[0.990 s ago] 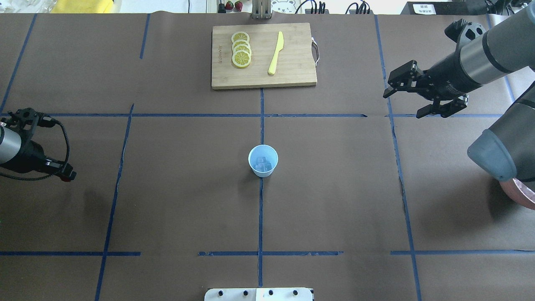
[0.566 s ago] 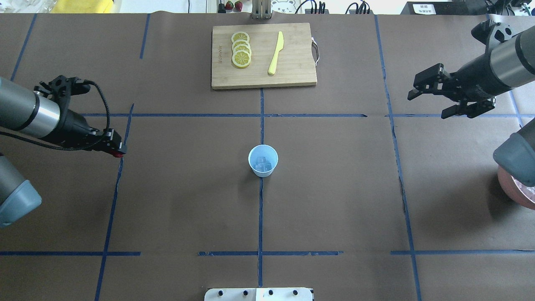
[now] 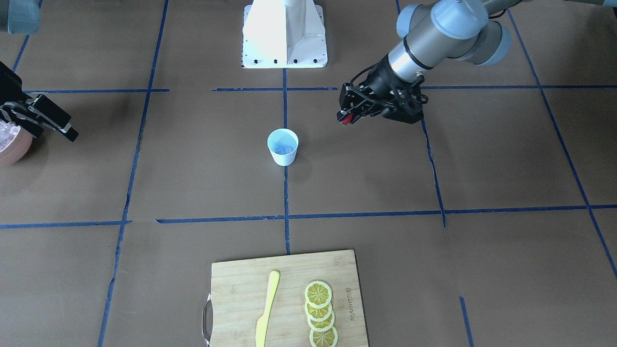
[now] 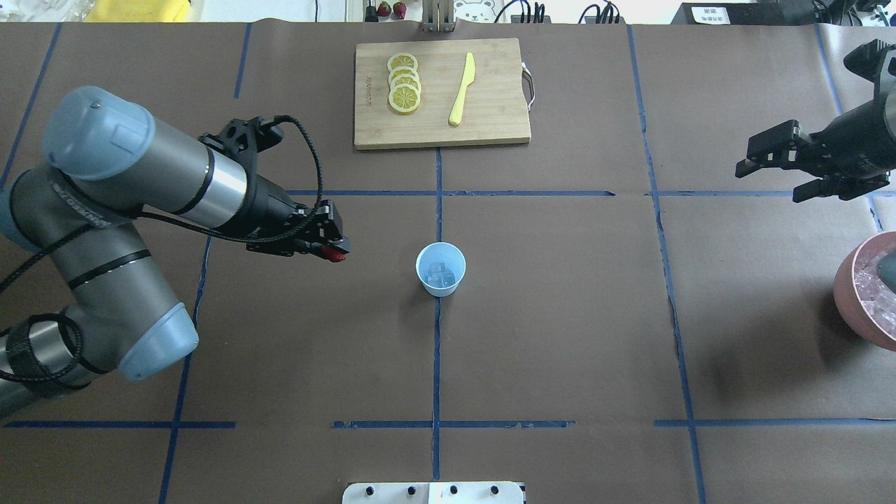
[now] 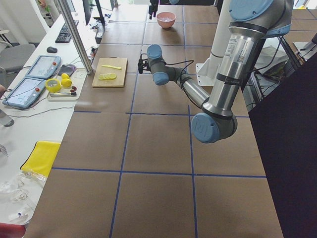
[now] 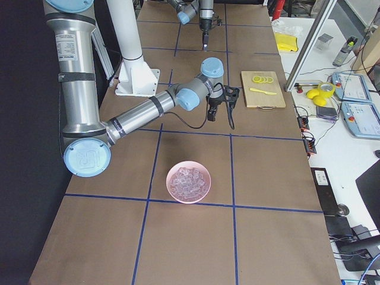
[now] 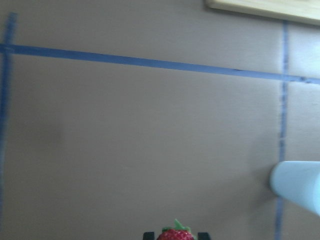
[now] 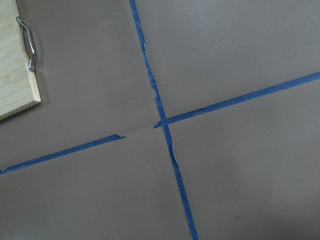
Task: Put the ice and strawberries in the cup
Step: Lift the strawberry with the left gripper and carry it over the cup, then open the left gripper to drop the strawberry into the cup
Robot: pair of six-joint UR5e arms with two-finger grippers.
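The left gripper [image 4: 334,249] is clamping 1 strawberry [image 7: 175,235] above the table, well left of the cup [image 4: 441,269], which is already holding ice cubes [image 4: 439,274]. So the strawberry step is seemingly underway, and the next move is calling for centring over the rim, then releasing. Far right, the right gripper [image 4: 770,180] is hanging spread and empty near the pink ice bowl [image 4: 842,294].

Nothing legible: the cutting board [image 4: 497,105] carries a burnt-in mark along one short edge, a white card [image 4: 710,12] beyond the table's far edge bears dark print, the left arm [image 4: 91,238] has a line of lettering (all too small to read)
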